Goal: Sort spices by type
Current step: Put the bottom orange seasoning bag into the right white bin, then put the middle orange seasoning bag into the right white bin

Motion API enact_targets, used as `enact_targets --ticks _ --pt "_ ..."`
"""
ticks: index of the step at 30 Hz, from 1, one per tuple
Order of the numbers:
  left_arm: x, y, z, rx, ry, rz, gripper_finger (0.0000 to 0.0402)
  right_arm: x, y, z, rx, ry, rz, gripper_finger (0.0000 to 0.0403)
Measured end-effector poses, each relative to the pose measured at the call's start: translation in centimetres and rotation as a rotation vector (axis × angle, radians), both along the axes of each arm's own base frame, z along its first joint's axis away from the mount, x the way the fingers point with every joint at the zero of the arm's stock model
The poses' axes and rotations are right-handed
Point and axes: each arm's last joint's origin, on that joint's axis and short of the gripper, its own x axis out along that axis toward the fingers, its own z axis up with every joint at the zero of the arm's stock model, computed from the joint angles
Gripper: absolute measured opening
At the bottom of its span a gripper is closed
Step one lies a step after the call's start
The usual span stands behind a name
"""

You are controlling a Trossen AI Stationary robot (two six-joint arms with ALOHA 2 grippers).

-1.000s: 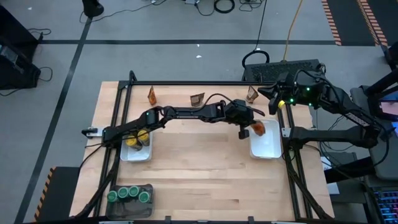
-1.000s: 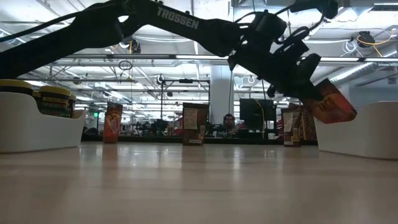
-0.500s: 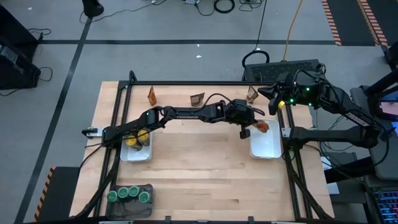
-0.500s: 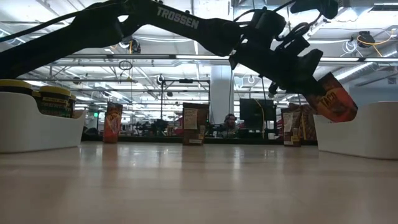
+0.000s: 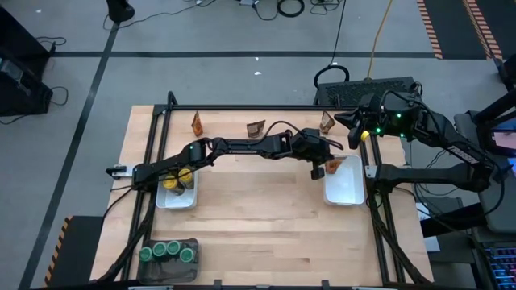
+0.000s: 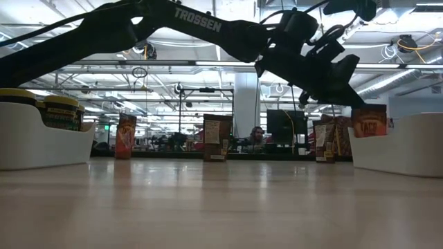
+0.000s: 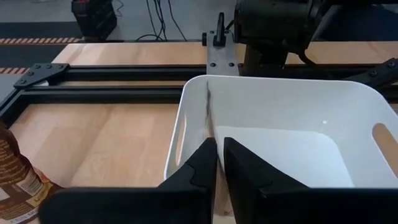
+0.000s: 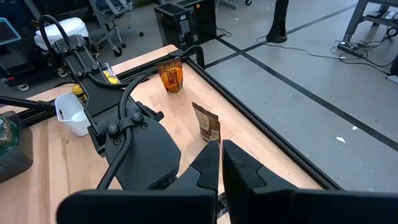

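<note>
At three o'clock, left claw (image 5: 320, 170) hangs beside the white tray (image 5: 347, 192), fingers nearly together, empty; packet (image 6: 369, 120) released; next packet calls.

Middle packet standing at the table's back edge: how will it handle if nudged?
The middle packet is a thin pouch standing on its narrow base, so it probably tips easily. Its crumpled top in the right wrist view suggests a soft, floppy body. Likely light.

White "TROSSEN" lettering on the dark robot arm (image 6: 197, 21), upper centre of the low view. "TACO MIX" printed on the orange flat spice packet (image 8: 171, 76), upper centre of the right wrist view.
</note>
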Motion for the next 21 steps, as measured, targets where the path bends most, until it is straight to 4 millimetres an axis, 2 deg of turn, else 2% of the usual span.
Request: enact_targets --ticks 6,14,16,21 --pt "0.0 0.0 0.0 0.007 0.001 0.015 0.0064 0.0 0.0 0.0 0.001 0.001 0.002 0.0" --pt "0.0 0.1 0.0 0.005 0.001 0.019 0.0146 0.0 0.0 -0.1 0.004 0.008 0.002 0.0" --pt "-0.2 0.0 0.6 0.001 0.002 0.022 0.0168 -0.1 0.0 -0.1 0.006 0.012 0.002 0.0" --pt "-1.3 0.1 4.6 0.011 -0.027 0.025 0.0208 -0.1 0.0 -0.1 0.006 0.013 0.002 0.0"
